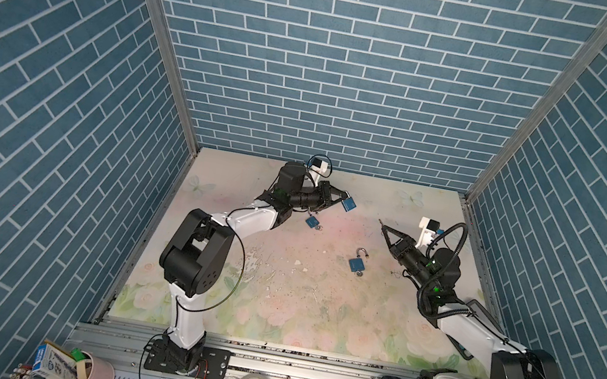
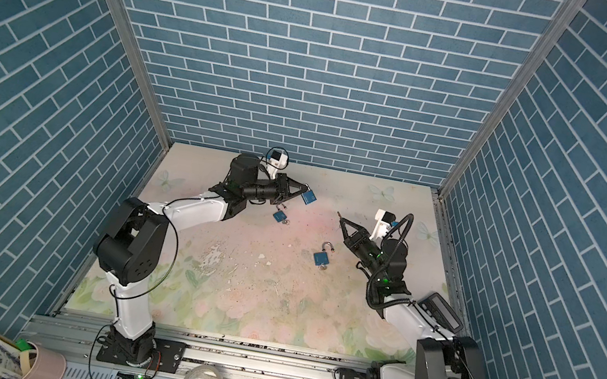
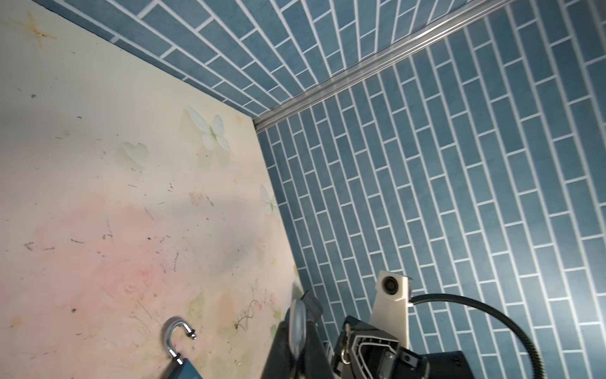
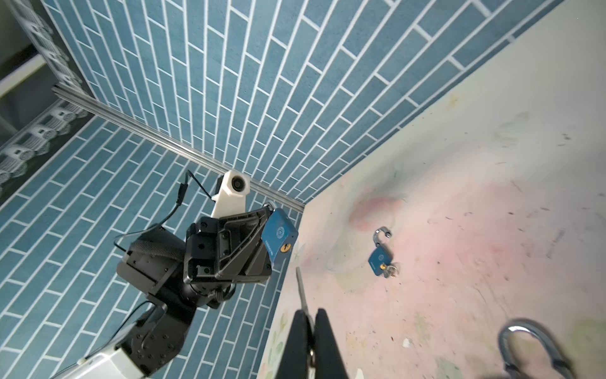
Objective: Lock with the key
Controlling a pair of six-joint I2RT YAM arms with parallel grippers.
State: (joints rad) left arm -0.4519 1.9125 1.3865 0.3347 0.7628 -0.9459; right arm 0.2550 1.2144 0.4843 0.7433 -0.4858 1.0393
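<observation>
Blue-brick walls on three sides, scuffed floral mat below.

Both top views: left gripper at the far side, raised off the mat, pinched on the top end of the held lock, blue body jutting toward the middle. Right gripper well apart on the right, pressed together on the key, blade aimed toward the held lock without touching it. Lying on the mat: far lock just beside the left wrist, near lock between the arms with shackle open.

Right wrist view only: keyhole face of the held lock turned toward the key, brass keyway plain to see. Left gripper closed over the lock's top. Right fingers tight together, blade sticking out past them. Far lock with open shackle and a second key in its base, details too small to read from above.

Left wrist view only: own fingers a dark blur around a bright curved gleam, held lock's body not shown. Near lock at the frame edge, shackle open. Right wrist camera against the brick wall.
</observation>
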